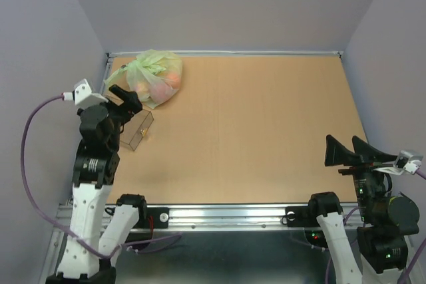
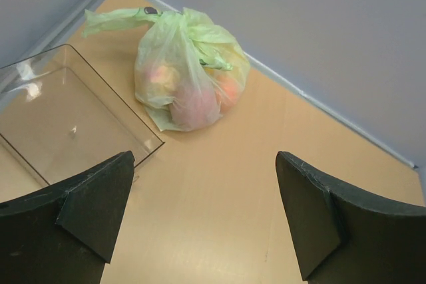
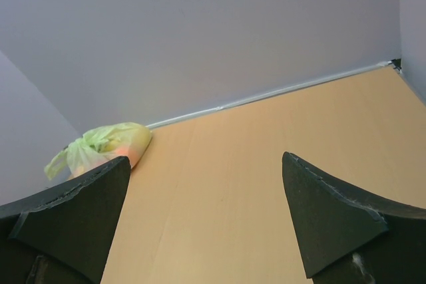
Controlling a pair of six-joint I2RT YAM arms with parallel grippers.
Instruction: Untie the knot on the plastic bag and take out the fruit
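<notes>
Left wrist view: left gripper (image 2: 203,164) is spread wide w/ nothing betw. its fingers, held over the table (image 2: 219,217). Clear box (image 2: 66,118) sits just left of the fingertips. The plastic bag (image 2: 180,71) lies ahead of the gripper, apart from it, just beyond the box near the back-left corner by the wall. The knot (image 2: 208,46) is on the bag's upper side, tied, one loose handle end trailing left. The fruit (image 2: 196,104) is inside, seen thru the film: reddish, orange and yellowish pieces. Top view: right gripper (image 1: 346,145) is at the near right edge, also spread and empty, well apart from the bag.
</notes>
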